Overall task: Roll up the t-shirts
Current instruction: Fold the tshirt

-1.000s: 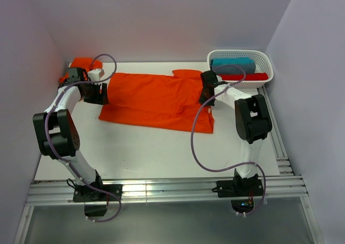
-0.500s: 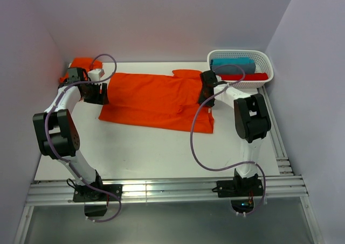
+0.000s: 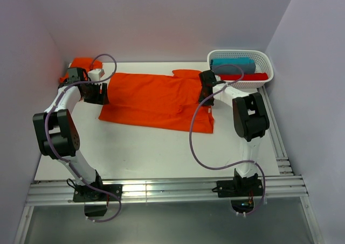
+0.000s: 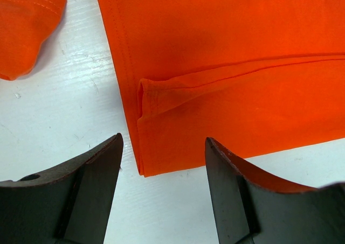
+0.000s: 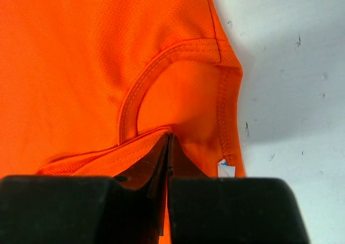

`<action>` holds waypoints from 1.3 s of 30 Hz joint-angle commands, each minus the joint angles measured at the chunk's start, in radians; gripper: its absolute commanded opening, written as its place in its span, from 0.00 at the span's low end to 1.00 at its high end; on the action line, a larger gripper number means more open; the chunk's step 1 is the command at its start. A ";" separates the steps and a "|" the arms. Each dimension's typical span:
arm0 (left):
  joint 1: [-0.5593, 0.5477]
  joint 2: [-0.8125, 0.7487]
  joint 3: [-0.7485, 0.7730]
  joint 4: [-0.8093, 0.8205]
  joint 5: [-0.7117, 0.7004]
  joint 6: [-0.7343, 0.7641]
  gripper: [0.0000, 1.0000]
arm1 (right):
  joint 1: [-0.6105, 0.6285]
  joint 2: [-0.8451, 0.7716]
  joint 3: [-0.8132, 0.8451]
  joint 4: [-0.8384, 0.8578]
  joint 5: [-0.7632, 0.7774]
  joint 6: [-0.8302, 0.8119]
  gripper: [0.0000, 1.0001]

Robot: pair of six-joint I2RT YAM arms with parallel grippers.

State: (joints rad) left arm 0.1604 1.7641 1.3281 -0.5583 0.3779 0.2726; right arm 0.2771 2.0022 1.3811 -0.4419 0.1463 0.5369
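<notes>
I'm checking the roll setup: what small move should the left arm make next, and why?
Probably lower the left tool and close it on the near hem corner of the t-shirt. Its fingers stand open either side of that corner, while the right tool looks shut on a fold by the collar.

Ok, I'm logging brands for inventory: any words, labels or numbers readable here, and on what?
No text can be read.
The small white tag at the t-shirt neck carries a blue mark, too small to read.
The basket shows no lettering.
</notes>
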 commanded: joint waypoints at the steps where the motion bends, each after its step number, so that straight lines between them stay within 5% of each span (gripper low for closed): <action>1: 0.004 -0.012 0.003 0.008 0.029 0.014 0.67 | 0.013 -0.040 0.038 0.003 0.030 -0.002 0.02; 39: 0.004 0.055 0.000 0.096 -0.073 -0.006 0.64 | 0.024 -0.092 0.023 0.193 0.104 -0.051 0.00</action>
State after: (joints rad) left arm 0.1604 1.8065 1.3281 -0.5125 0.3336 0.2687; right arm 0.2924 1.9728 1.4227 -0.3099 0.2218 0.4999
